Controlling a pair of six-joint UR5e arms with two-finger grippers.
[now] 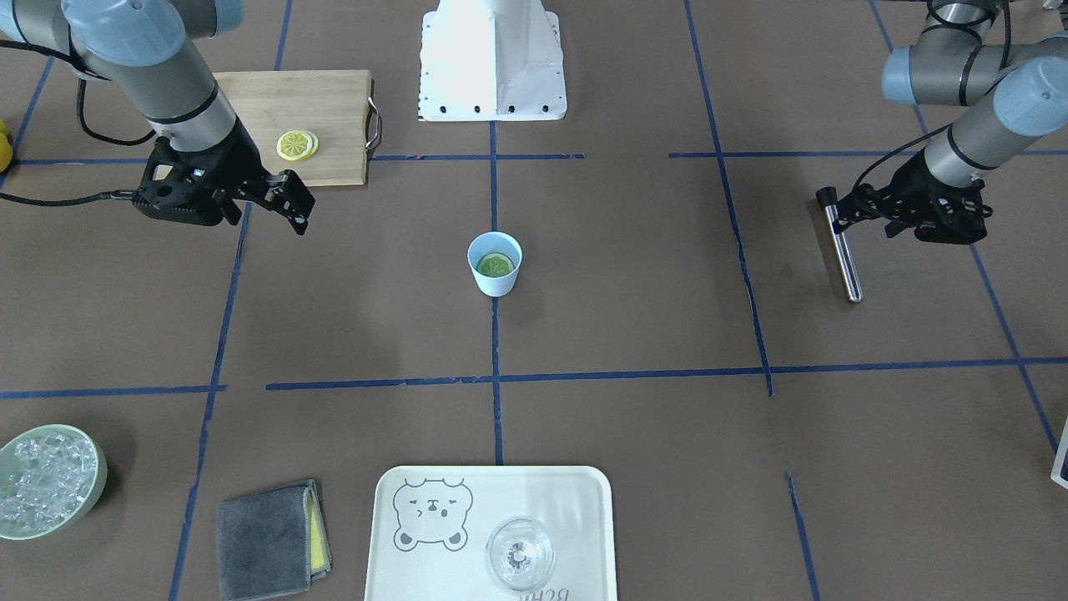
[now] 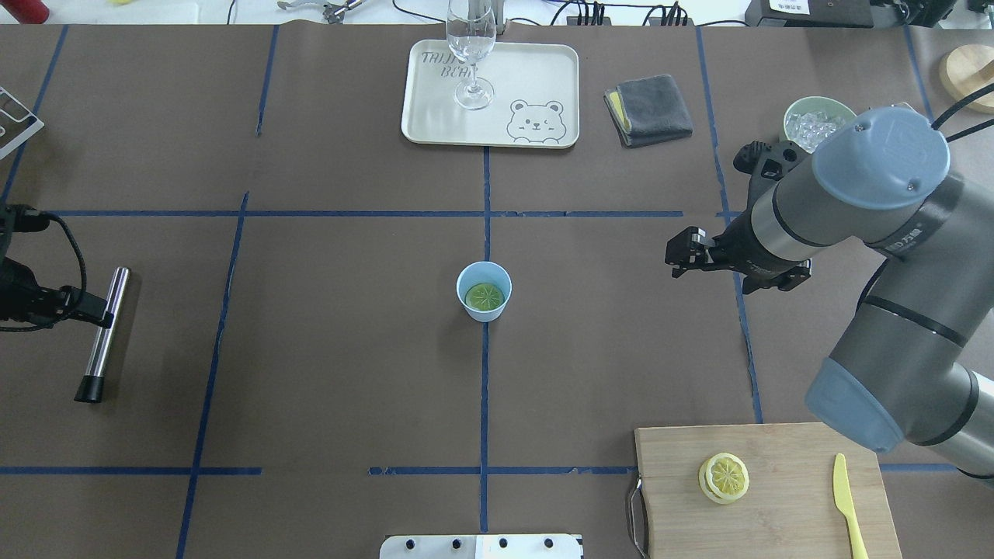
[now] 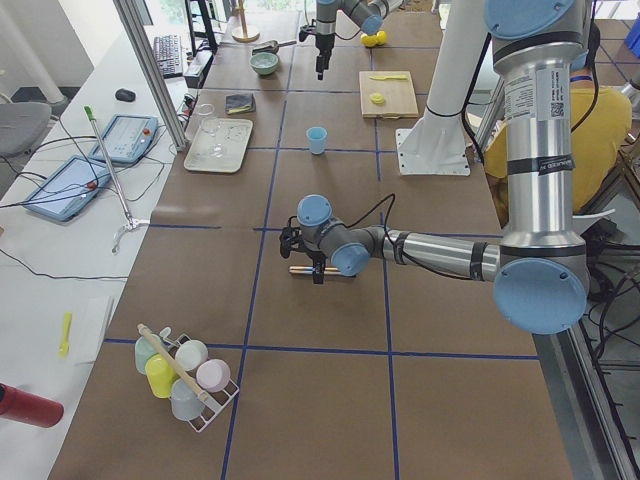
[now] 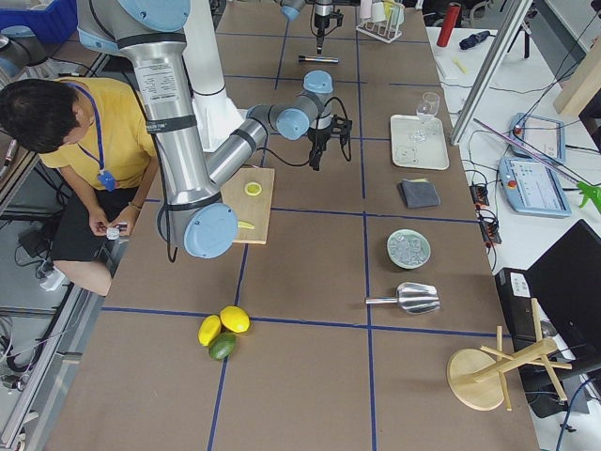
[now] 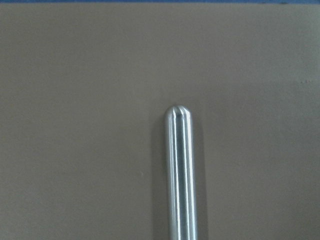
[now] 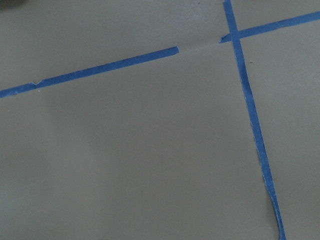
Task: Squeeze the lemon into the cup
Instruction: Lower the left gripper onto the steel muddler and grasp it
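Note:
The pale-blue cup (image 1: pixel 495 282) (image 2: pixel 483 310) stands upright at the table's middle on a blue tape line. The lime slice (image 1: pixel 495 265) (image 2: pixel 484 296) lies flat inside it and looks greenish. My right gripper (image 1: pixel 298 204) (image 2: pixel 672 261) hangs open and empty above bare table, well to the cup's side, beside the cutting board. My left gripper (image 1: pixel 841 217) (image 2: pixel 105 309) is far off on the other side, down at a metal rod (image 1: pixel 844 255) (image 2: pixel 105 334) (image 5: pixel 180 175) that lies on the table. It does not grip the rod.
A wooden cutting board (image 1: pixel 325 100) (image 2: pixel 784 505) bears two stacked lemon slices (image 1: pixel 298 144) (image 2: pixel 724 477) and a yellow knife (image 2: pixel 846 497). Across the table are a bear tray (image 2: pixel 536 78) with a clear glass (image 2: pixel 471 54), a grey cloth (image 2: pixel 648 109) and a bowl of ice (image 1: pixel 46 480).

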